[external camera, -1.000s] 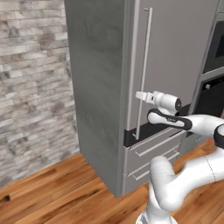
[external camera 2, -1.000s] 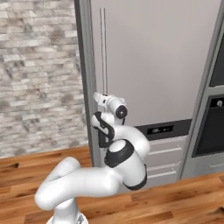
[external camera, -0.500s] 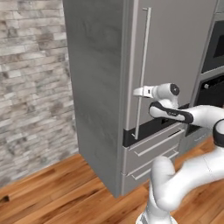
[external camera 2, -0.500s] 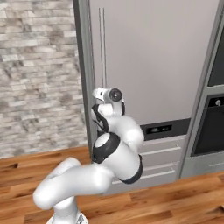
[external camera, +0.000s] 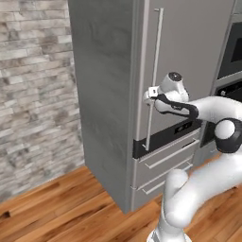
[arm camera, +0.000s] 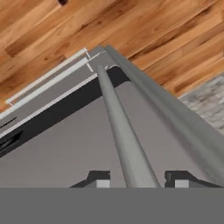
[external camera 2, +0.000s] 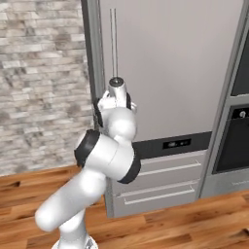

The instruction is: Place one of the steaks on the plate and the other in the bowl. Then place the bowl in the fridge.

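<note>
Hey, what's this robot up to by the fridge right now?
The white arm has reached its claw up to the fridge and lined it up on the long vertical handle. In the hand view the handle runs between the two fingertips, which stand apart on either side of it and are not clamped on. The fridge door is shut, and the drawers below are shut too.
</note>
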You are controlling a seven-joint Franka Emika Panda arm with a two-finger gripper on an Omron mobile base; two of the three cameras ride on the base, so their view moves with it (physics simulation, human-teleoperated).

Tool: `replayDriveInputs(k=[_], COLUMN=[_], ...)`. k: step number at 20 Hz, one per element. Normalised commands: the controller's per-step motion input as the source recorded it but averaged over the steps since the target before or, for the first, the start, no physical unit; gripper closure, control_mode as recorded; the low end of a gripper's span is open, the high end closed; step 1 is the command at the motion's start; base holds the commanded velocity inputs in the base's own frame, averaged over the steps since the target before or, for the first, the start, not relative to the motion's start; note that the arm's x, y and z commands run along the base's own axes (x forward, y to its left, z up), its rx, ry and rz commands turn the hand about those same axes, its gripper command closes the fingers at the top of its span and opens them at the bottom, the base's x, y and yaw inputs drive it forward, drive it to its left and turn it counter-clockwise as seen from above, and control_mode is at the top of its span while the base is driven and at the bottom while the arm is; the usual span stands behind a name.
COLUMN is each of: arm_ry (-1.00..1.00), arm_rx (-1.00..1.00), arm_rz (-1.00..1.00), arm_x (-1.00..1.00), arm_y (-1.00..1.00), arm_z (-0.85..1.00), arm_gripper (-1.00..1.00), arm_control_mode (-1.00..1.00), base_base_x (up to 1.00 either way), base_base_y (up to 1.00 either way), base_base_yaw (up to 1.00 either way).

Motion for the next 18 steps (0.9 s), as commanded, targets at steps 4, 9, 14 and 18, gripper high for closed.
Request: replayDriveInputs(k=[4, 9, 14, 18], arm_ry=[0.26, -0.04, -0.48, -0.67], arm_rx=[-0.13, -0.05, 0.07, 0.05], arm_rz=[-0.15, -0.01, 0.15, 0.19], arm_x=[0.0, -0.12, -0.39, -0.37], arm_y=[-0.82, -1.0, -1.0, -1.0], arm_z=[0.0, -0.27, -0.79, -0.84], arm_gripper=[1.0, 1.0, 1.0, 1.0], arm_control_mode=[-1.0, -1.0, -1.0, -1.0], base_base_x=[0.0, 0.0, 0.0, 0.0], base_base_y=[0.0, 0.0, 0.0, 0.0], base_base_yaw=[0.0, 0.0, 0.0, 0.0])
